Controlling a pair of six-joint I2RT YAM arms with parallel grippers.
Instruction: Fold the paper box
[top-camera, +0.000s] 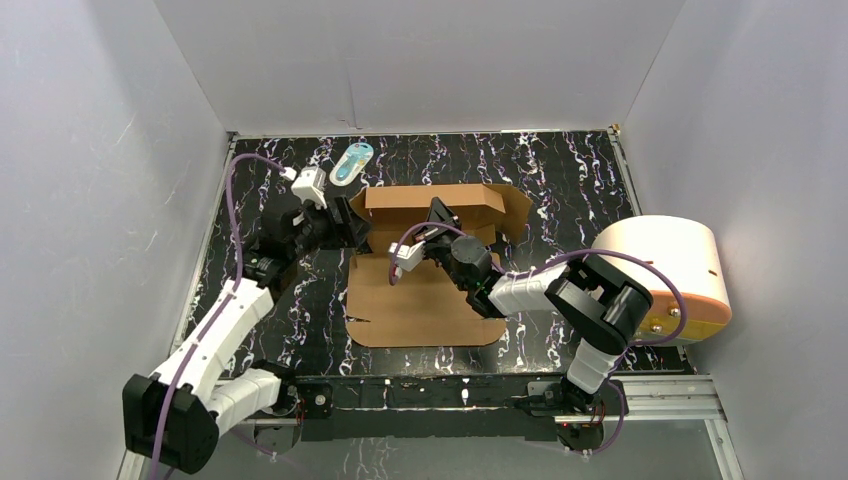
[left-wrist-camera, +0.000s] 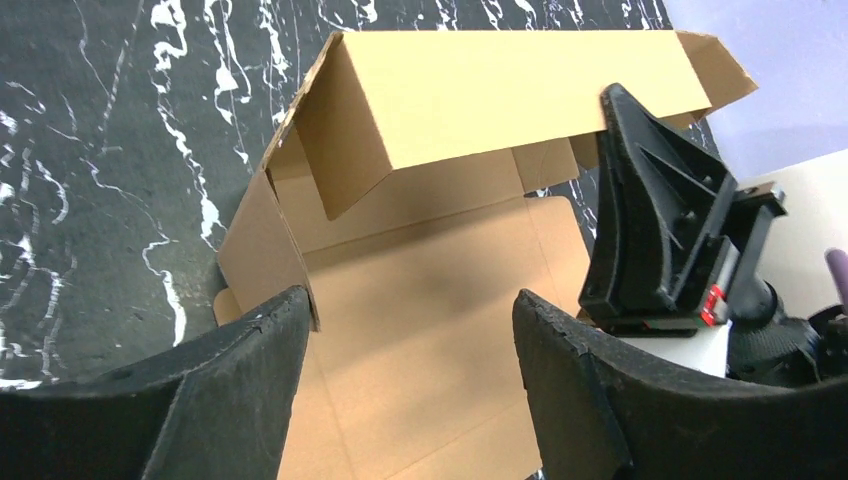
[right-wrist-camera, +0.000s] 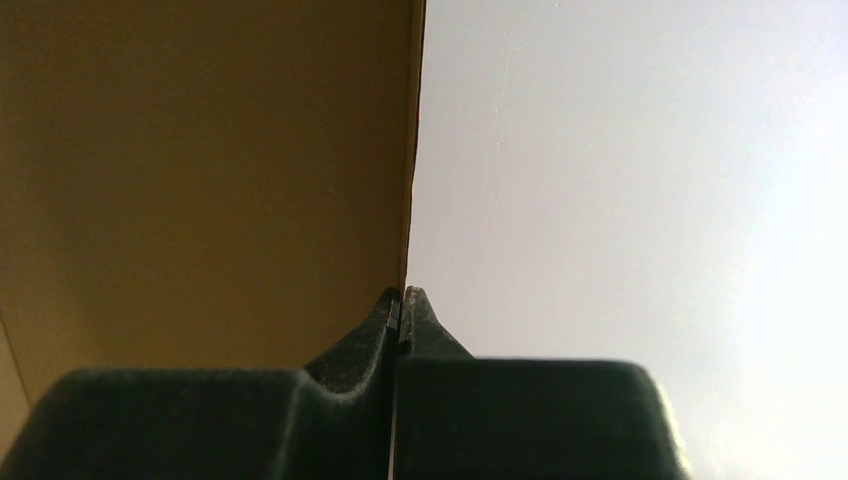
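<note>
The paper box (top-camera: 420, 300) is a brown cardboard sheet lying mid-table, its far panel and flaps raised. My right gripper (top-camera: 438, 215) is shut on the thin edge of the raised far panel; in the right wrist view the cardboard (right-wrist-camera: 200, 170) runs down between the closed fingertips of the gripper (right-wrist-camera: 403, 293). My left gripper (top-camera: 345, 225) is open at the box's left side. In the left wrist view its jaws (left-wrist-camera: 410, 305) stand wide apart over the box floor (left-wrist-camera: 440, 290), the left finger (left-wrist-camera: 250, 350) just outside the upright left side flap (left-wrist-camera: 262, 250). The right gripper (left-wrist-camera: 650, 230) shows there too.
A cream cylinder with an orange base (top-camera: 665, 275) lies at the table's right edge, close to my right arm. A small white-and-blue oval item (top-camera: 351, 162) lies at the back, left of the box. White walls close in three sides.
</note>
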